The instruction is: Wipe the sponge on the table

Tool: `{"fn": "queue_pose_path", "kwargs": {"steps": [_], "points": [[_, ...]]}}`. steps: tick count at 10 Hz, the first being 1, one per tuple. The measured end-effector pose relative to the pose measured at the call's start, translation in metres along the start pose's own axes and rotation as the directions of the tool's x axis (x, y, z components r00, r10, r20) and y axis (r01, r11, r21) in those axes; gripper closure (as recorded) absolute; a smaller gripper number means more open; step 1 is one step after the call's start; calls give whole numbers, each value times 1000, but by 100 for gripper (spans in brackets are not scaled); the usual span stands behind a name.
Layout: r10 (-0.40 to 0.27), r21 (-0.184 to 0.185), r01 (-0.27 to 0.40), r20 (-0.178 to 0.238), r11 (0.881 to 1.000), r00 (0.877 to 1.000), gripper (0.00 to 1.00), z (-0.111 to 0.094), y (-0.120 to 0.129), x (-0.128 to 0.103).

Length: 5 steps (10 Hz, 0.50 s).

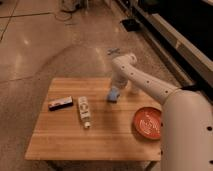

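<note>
A small blue sponge lies on the light wooden table, toward its far right part. My white arm reaches in from the right, and its gripper hangs directly over the sponge, at or just above its far edge. The gripper's end blocks the sponge's back edge from sight.
An orange plate sits at the table's right edge, partly behind my arm. A white tube lies near the middle, and a dark flat box with a pale label lies at the left. A shiny floor surrounds the table.
</note>
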Motion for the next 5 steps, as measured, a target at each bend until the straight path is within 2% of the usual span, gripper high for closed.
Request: {"fn": "queue_pose_path", "kwargs": {"steps": [5], "points": [[-48, -24, 48, -14, 999, 999, 35, 37, -22, 15]]}}
